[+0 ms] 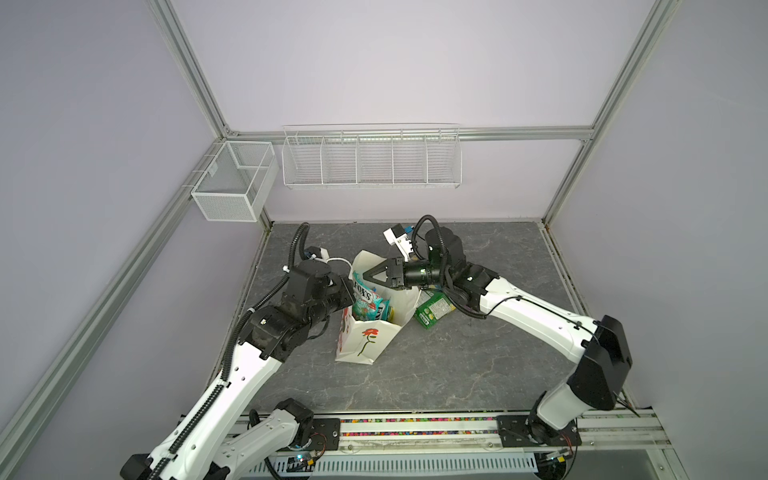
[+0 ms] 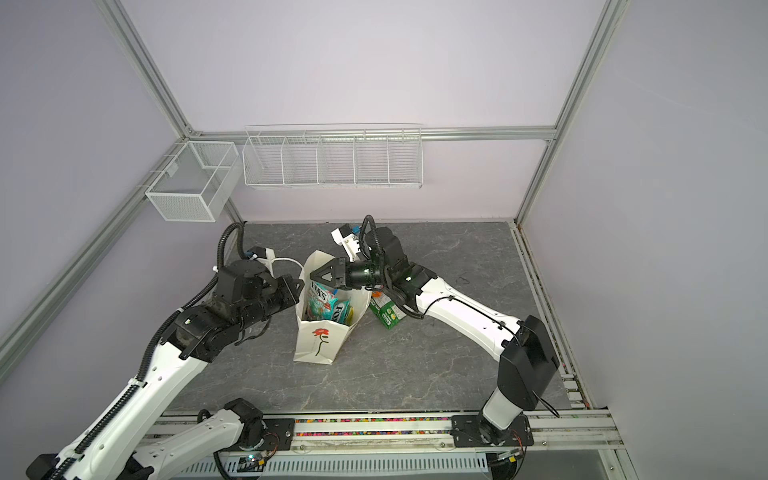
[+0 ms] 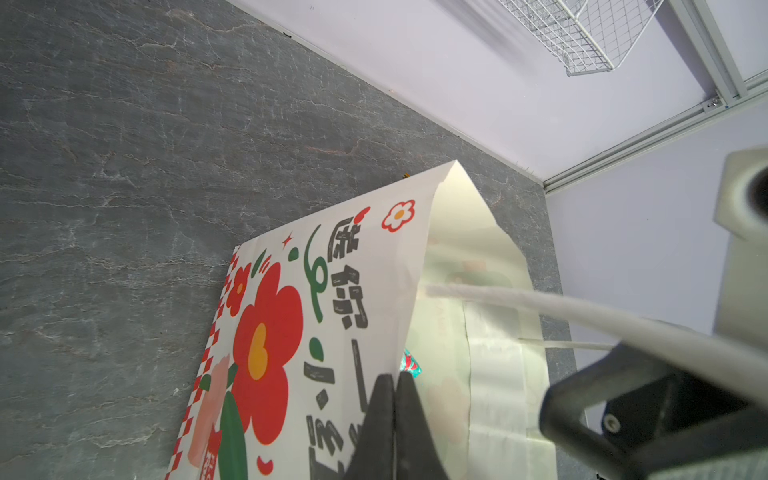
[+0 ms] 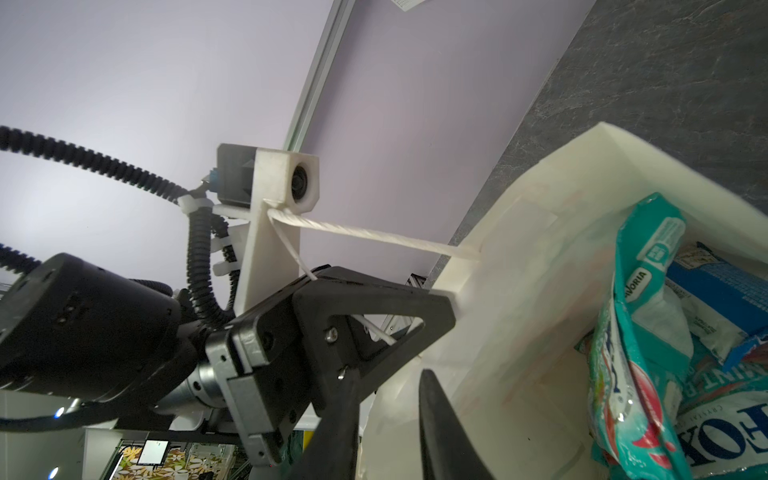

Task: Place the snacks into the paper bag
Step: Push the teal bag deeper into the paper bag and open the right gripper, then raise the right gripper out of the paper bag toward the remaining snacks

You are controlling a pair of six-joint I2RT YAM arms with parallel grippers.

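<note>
The tall white paper bag with the red flower print is pinched at its rim by my left gripper, fingers clamped tight on the paper. My right gripper hangs over the bag's mouth, jaws parted a little. Glossy teal FOX'S packets sit inside the bag. A green packet lies just beside it on the grey stone-look table.
</note>
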